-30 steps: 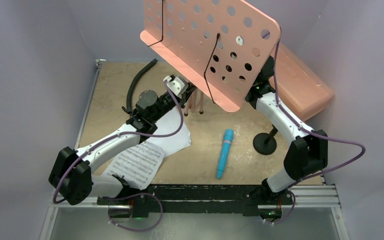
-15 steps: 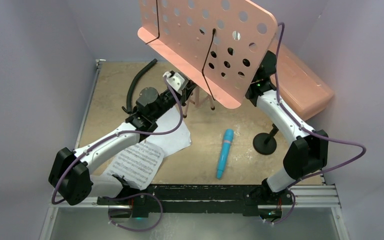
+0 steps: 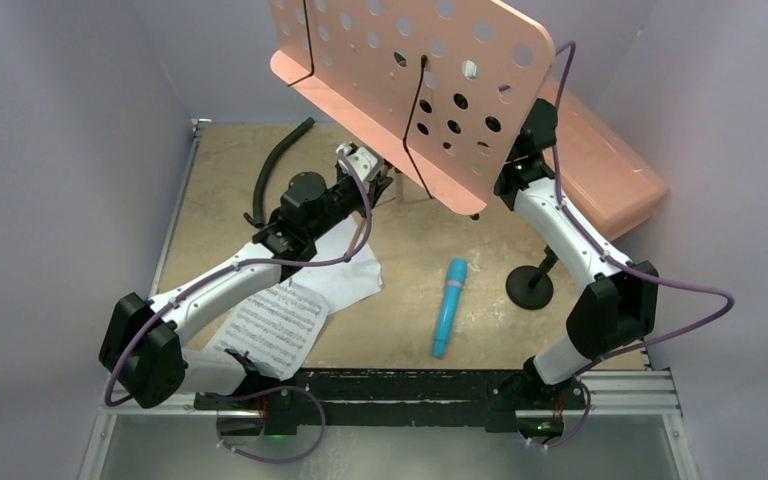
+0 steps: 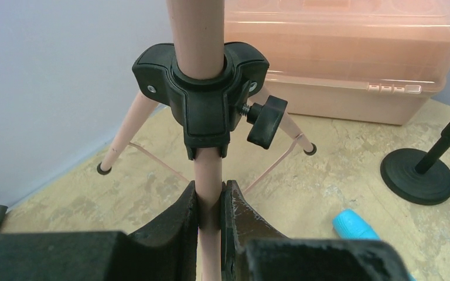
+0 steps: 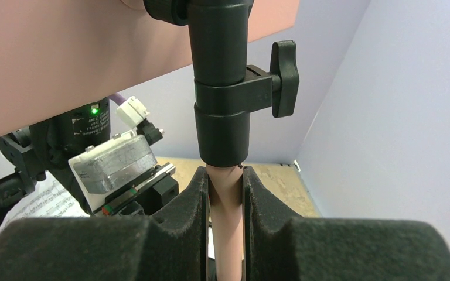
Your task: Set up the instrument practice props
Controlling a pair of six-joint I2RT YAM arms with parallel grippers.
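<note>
Tan tabletop point(image 3: 410, 262), upper centre: I'm planting the music stand point(image 3: 410, 70), left gripper point(image 4: 210, 202) clamping one of its legs and right gripper point(image 5: 225, 187) its pole point(image 4: 202, 35); next, release gently.

The music stand point(image 3: 410, 80) fills the upper centre of the overhead frame, with the box point(image 3: 610, 170) at upper right and the hose point(image 3: 275, 165) at upper left. Two pages point(image 3: 275, 325) lie overlapping at lower left. The microphone point(image 3: 449, 305) lies at lower centre, with the mic stand point(image 3: 530, 288) just right of it.

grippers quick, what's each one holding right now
Left gripper: shut on the music stand, on one of its legs.
Right gripper: shut on the stand's pole, higher up.
</note>
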